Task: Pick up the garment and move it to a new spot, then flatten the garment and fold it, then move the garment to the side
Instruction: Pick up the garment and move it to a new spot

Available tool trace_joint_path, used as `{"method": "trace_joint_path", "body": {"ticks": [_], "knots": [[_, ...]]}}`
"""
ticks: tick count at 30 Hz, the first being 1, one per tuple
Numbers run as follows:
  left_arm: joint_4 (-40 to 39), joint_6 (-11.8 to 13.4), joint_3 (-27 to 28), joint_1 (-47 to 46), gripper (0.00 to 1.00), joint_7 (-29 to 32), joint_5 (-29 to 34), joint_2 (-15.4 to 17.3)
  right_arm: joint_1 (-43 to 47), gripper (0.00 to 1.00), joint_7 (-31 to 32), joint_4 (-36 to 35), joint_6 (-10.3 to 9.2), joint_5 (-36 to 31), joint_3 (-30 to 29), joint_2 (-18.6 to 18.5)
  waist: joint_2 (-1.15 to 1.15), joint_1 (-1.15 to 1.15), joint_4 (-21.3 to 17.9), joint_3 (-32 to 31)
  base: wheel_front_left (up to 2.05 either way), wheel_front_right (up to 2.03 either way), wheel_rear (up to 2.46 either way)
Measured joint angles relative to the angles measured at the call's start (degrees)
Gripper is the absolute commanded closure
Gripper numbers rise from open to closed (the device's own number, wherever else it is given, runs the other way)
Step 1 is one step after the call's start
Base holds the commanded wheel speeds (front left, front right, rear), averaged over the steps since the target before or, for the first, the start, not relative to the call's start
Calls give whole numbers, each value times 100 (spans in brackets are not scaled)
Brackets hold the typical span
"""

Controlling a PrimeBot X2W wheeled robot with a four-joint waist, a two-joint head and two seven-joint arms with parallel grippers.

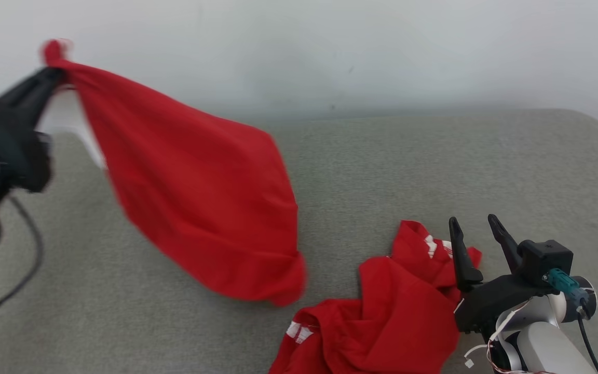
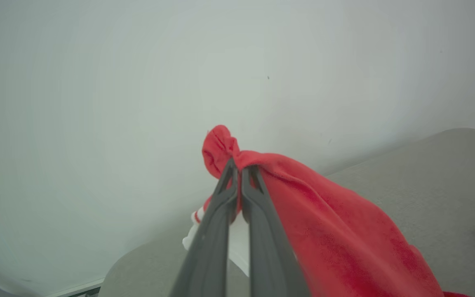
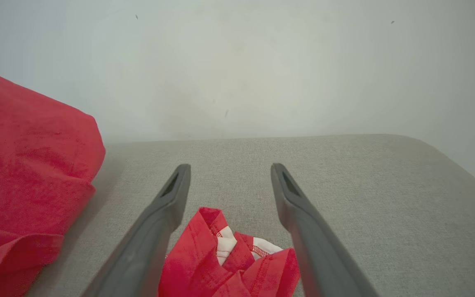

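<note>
Lifting step: judged as the first part of the task, the pick-up and move to a new spot; flattening and folding not yet done.
Left hand: clenched on a bunched corner of the garment, with a red knot of cloth poking out past the fingertips; held high at the left of the head view.
Right hand: released, jaws wide apart, holding nothing; low at the right, jaws set either side of a crumpled end of another garment, contact not clear.
Garment: red with white trim; hanging slantwise from the left hand down toward the desk, blurred; a separate red garment heaped on the desk just before the right hand. No join between hanging garment and heap.
Desk: grey, fabric-covered, set against a pale wall.
Handling, as a judgement: light, soft and limp; no stiffness to keep a shape; prone to sag, twist and catch on the rough covering; not fragile; likely to slip from a thin pinch.
Where to take hold, as a judgement: at a hem or trimmed edge, gathered thick between the jaws; for flattening, a second corner of the hanging garment for the right hand, well apart from the left hand's hold.
Risk: layers tangling on set-down.
</note>
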Motion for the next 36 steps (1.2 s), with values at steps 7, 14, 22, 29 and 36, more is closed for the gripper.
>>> {"method": "trace_joint_path", "body": {"ticks": [7,14,22,29,36], "knots": [[547,52,188,-95,100,2,-3,627,0,0,2,-59,-3,-1,22,1,0,0,369,72,0,0,0],[1024,52,220,-88,100,-68,13,1035,-21,0,18,-148,-43,-36,60,-34,0,0,678,225,0,0,0],[1306,145,341,-161,100,-242,155,1255,-131,0,68,-132,-43,-85,116,-65,0,0,869,363,0,0,0],[1340,146,375,-434,100,-378,245,1464,-126,0,146,-151,-43,-114,178,-86,0,0,915,385,0,0,0],[1301,89,348,-129,100,-420,0,982,-132,0,221,-199,-43,-170,283,-85,0,0,916,527,0,0,0]]}}
